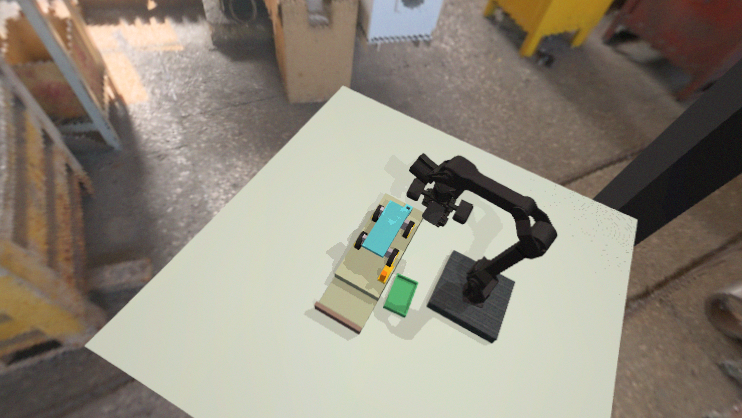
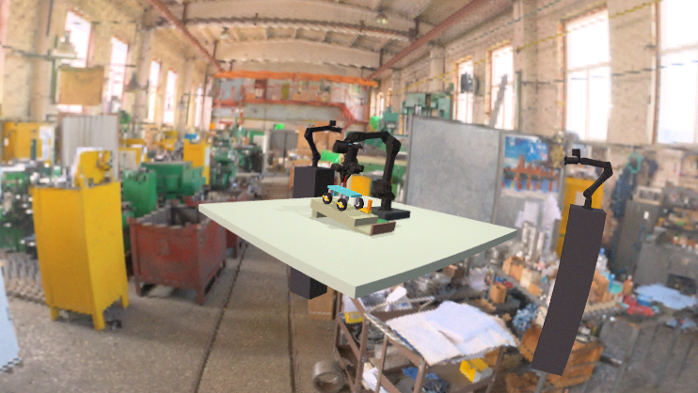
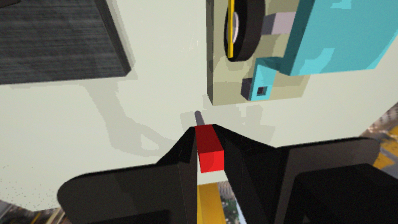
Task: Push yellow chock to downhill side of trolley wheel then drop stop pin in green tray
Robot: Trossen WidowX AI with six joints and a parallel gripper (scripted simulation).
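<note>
My gripper (image 1: 436, 213) (image 2: 345, 175) (image 3: 202, 130) is shut on the red-headed stop pin (image 3: 211, 150) (image 2: 345, 180). The pin's grey shaft points down, clear of the trolley and beside the ramp's uphill end in the wrist view. The cyan trolley (image 1: 386, 228) (image 2: 344, 191) (image 3: 340, 37) stands on the ramp (image 1: 358, 264) (image 3: 225, 95); the square hole in its uphill tab is empty. The yellow chock (image 1: 384, 273) (image 2: 369, 207), orange handle up, sits just downhill of the arm-side lower wheel, seemingly touching it. The green tray (image 1: 400, 294) is empty.
The arm's dark base plate (image 1: 467, 316) (image 3: 55, 40) lies to the right of the tray in the top view. A brown end bar (image 1: 337, 317) (image 2: 383, 227) crosses the ramp's low end. The arm arches above the table on the base side.
</note>
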